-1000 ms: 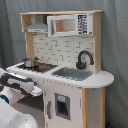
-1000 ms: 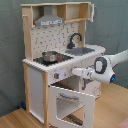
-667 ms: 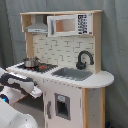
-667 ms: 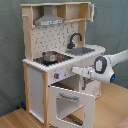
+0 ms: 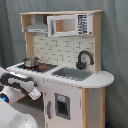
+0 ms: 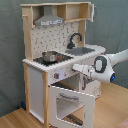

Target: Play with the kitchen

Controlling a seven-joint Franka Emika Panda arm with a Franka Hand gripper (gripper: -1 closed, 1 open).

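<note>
The kitchen (image 6: 55, 60) stands upright against a grey curtain (image 5: 112, 45), filling most of both exterior views; its white counter carries the sink (image 5: 72, 74) and black faucet (image 5: 83, 59) on one side and the stovetop with a small pot (image 6: 50, 56) on the other, under a grey hood (image 6: 49, 20). Below the counter the oven door (image 6: 70, 104) hangs open, swung outward toward the second exterior view's lower right. The arm (image 6: 116, 59) reaches in from the second exterior view's right, and over the last second its wrist has turned slightly in place beside the front panel just under the stovetop, above the open door. The gripper (image 6: 76, 67) now lies at or just beside that panel near the small knobs (image 6: 57, 75) (contact cannot be confirmed); how far its jaws are parted cannot be told, and nothing is visibly held. The turn suggests the twisting of a knob, with play barely begun.
</note>
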